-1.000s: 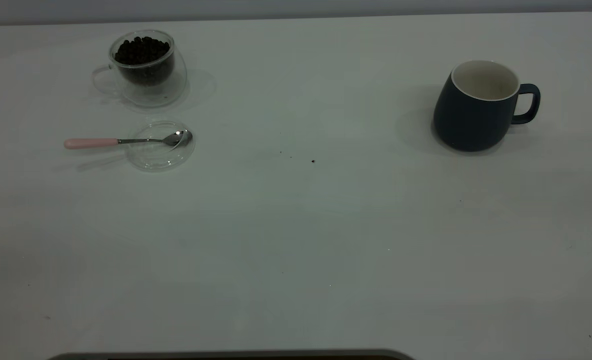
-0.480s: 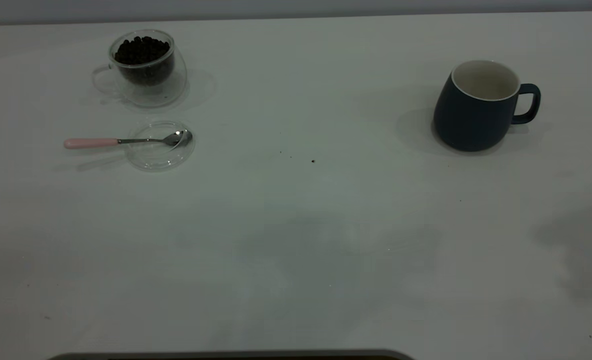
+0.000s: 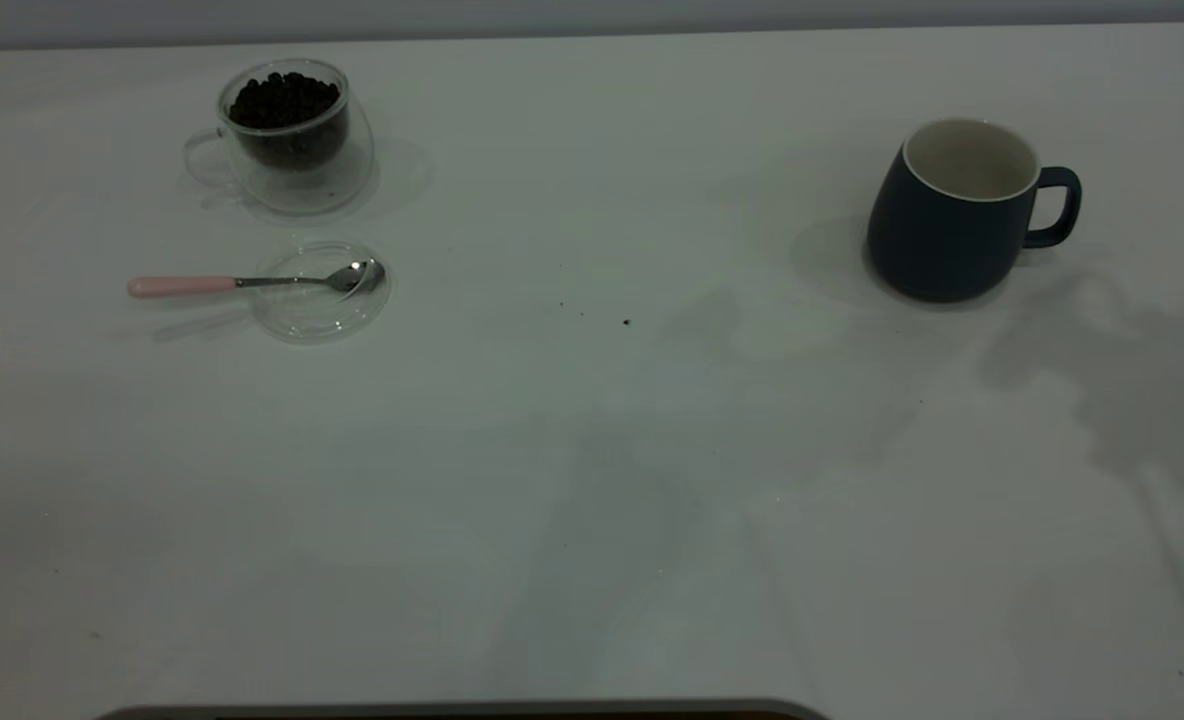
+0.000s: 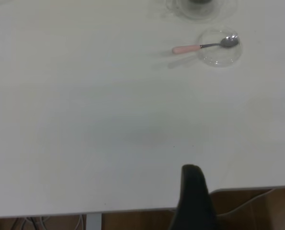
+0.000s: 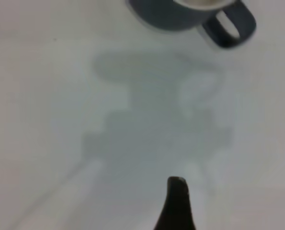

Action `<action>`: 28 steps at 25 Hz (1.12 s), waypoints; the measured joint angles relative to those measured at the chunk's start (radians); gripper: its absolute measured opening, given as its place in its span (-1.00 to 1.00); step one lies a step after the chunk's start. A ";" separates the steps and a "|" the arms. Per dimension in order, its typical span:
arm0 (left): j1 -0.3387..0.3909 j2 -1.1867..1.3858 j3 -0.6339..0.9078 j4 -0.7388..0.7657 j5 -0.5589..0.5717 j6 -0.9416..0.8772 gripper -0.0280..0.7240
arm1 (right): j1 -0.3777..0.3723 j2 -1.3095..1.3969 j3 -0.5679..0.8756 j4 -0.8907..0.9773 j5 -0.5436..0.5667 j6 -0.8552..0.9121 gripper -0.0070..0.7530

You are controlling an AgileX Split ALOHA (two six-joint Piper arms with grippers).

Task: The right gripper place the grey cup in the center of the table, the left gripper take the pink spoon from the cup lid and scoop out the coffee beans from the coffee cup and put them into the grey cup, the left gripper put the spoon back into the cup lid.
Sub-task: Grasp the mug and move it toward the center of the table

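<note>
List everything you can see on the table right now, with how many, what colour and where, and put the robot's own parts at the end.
table: one, white, under everything.
grey cup: one, dark grey-blue with a pale inside, upright and empty, at the table's far right, handle pointing right.
coffee cup: one, clear glass, far left, handle to the left.
coffee beans: many, dark, filling the coffee cup.
cup lid: one, clear glass, flat on the table just in front of the coffee cup.
pink spoon: one, pink handle and metal bowl, bowl resting in the cup lid, handle sticking out to the left.
crumbs: a few dark specks near the table's middle.
left gripper: one dark finger showing, over the near table edge.
right gripper: one dark finger showing, above the table near the grey cup.
</note>
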 joint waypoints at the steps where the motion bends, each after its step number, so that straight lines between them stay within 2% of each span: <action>1: 0.000 0.000 0.000 0.000 0.000 0.000 0.63 | 0.001 0.025 -0.017 0.000 -0.011 -0.039 0.78; 13: 0.000 0.000 0.000 0.000 0.000 0.000 0.63 | 0.019 0.345 -0.210 0.000 -0.080 -0.291 0.74; 20: 0.000 0.000 0.000 0.000 0.000 0.000 0.63 | 0.053 0.384 -0.221 0.000 -0.178 -0.316 0.73; 28: 0.000 0.000 0.000 0.000 0.000 0.000 0.63 | 0.118 0.409 -0.223 0.010 -0.238 -0.330 0.71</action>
